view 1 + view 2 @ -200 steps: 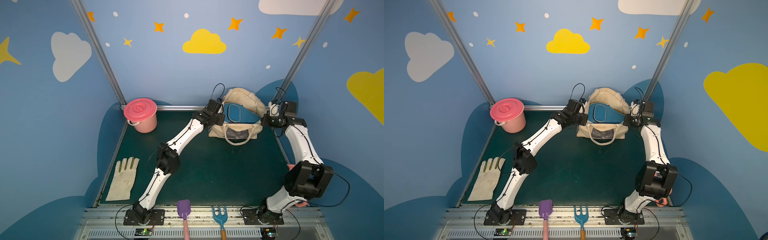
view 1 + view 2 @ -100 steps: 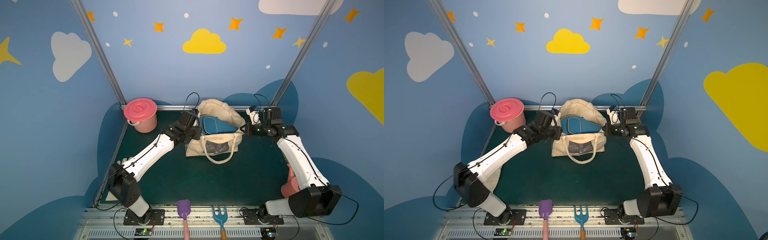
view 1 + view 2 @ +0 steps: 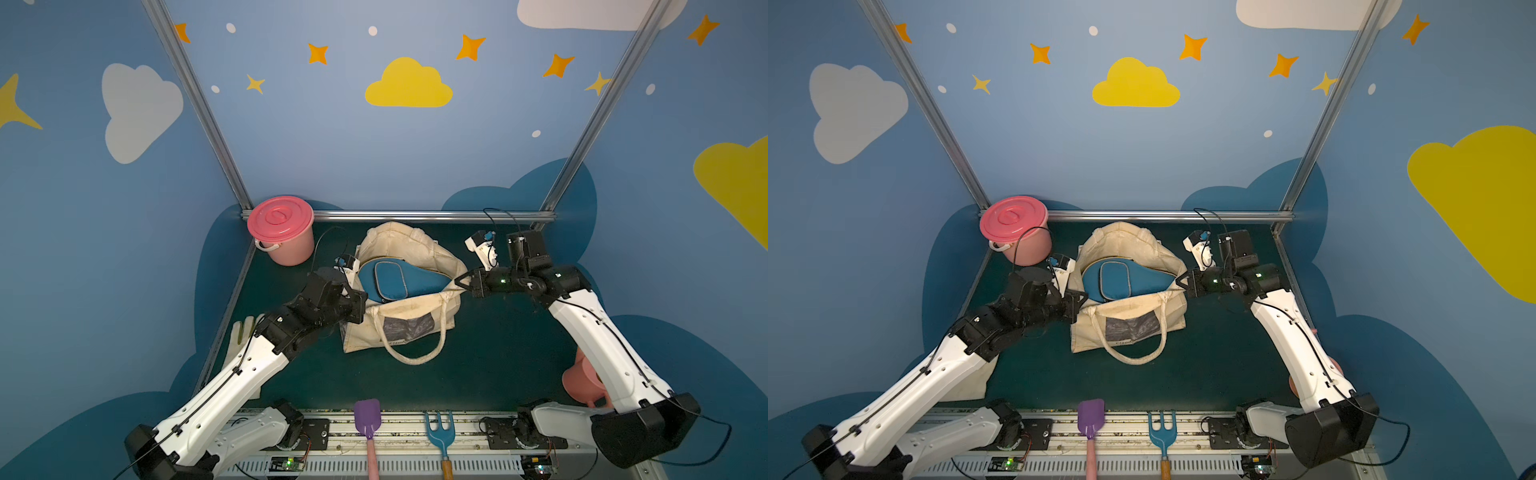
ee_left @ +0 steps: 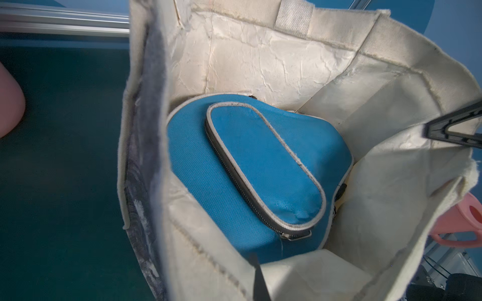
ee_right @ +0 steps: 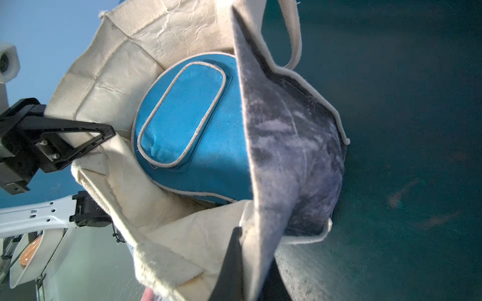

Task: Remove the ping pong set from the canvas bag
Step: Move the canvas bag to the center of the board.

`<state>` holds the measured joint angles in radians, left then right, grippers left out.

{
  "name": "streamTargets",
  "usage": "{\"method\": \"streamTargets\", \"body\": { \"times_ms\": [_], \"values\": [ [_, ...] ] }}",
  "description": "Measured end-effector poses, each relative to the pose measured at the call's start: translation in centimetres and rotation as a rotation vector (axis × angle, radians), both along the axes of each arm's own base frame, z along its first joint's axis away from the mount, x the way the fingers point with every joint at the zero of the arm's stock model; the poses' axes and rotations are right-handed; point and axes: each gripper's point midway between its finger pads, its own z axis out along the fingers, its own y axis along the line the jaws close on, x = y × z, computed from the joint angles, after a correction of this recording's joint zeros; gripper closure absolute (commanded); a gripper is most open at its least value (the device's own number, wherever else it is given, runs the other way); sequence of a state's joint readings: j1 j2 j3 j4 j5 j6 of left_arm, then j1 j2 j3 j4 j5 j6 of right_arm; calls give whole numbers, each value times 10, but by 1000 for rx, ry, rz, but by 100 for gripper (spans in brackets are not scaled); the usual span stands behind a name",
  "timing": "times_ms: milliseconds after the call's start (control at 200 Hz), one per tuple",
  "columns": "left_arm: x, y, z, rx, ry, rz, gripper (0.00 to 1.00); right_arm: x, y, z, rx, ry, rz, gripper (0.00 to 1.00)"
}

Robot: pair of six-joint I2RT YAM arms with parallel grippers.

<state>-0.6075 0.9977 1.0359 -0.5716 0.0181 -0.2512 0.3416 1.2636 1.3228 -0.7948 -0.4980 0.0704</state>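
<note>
The cream canvas bag (image 3: 361,332) (image 3: 1092,328) stands mid-table with its mouth pulled open. Inside it lies a blue paddle-shaped zip cover of the ping pong set (image 3: 390,280) (image 3: 1115,280) (image 4: 247,161) (image 5: 187,117). My left gripper (image 3: 359,308) (image 3: 1081,297) (image 5: 110,131) is shut on the bag's left rim. In the left wrist view one dark finger (image 4: 257,276) of each gripper shows against the cloth. Across the mouth, my right gripper (image 3: 458,281) (image 3: 1178,281) (image 4: 430,130) (image 5: 250,242) is shut on the right rim, cloth pinched between its fingers.
A pink lidded bucket (image 3: 280,230) stands at the back left, and a cream glove (image 3: 243,332) lies under my left arm. A purple toy shovel (image 3: 368,415) and a blue rake (image 3: 439,428) rest at the front edge. A pink watering can sits behind my right arm.
Both arms have drawn the bag away from the back wall, toward the front and left. Each gripper has kept its hold on the rim throughout.
</note>
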Motion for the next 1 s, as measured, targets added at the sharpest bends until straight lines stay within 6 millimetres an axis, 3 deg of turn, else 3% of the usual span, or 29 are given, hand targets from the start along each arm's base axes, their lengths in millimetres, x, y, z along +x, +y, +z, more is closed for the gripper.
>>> {"method": "streamTargets", "body": {
  "times_ms": [35, 95, 190, 330, 496, 566, 676, 831, 961, 1001],
  "values": [
    [1, 5, 1, 8, -11, 16, 38, 1, -3, -2, -16, -6, -11, 100],
    [5, 17, 11, 15, -54, 61, 19, 5, -9, -6, -39, -10, -34, 100],
    [13, 30, 28, 33, -114, 107, 0, 8, -14, -10, -67, -20, -48, 100],
    [33, 35, 55, 61, -182, 135, 0, 9, -14, -11, -84, -37, -38, 100],
    [78, 44, 76, 51, -192, 184, 0, 8, -12, -11, -95, -63, -20, 100],
    [98, 45, 69, 55, -161, 190, 0, 8, -12, -11, -99, -70, -16, 100],
    [122, 43, 42, 64, -74, 181, 0, 8, -12, -11, -101, -83, -15, 100],
    [130, 35, 18, 56, 6, 148, 1, 8, -13, -12, -105, -95, -18, 100],
    [127, 29, 20, 31, 14, 115, 17, 6, -14, -13, -109, -104, -16, 100],
    [126, 27, 20, 24, 19, 110, 26, 6, -14, -13, -109, -106, -17, 100]
  ]
}}
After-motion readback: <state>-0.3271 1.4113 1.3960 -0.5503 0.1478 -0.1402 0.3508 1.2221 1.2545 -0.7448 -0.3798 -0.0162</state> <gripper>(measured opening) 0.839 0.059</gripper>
